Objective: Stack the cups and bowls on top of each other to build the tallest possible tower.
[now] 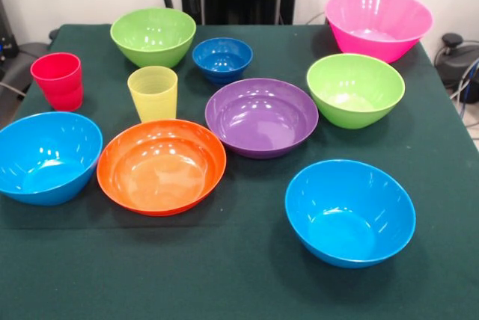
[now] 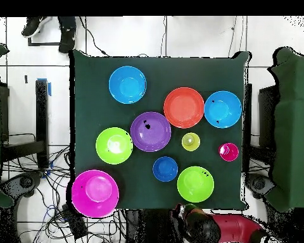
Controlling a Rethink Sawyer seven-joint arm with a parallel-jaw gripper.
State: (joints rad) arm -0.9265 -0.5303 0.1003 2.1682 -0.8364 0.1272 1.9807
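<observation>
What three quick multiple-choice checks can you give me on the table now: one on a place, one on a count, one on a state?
1. What stands right beside the orange bowl, on its far side in the front view?
A. pink bowl
B. yellow cup
C. red cup

2. How many light blue bowls are there?
A. one
B. two
C. three

3. How do the bowls stand?
A. all nested in a pile
B. two nested, the rest apart
C. all apart, upright, none nested

Key:
1 B: the yellow cup stands just behind the orange rim.
2 B: one light blue bowl and another.
3 C: each bowl, such as the purple bowl, sits alone on the table, open side up.
</observation>
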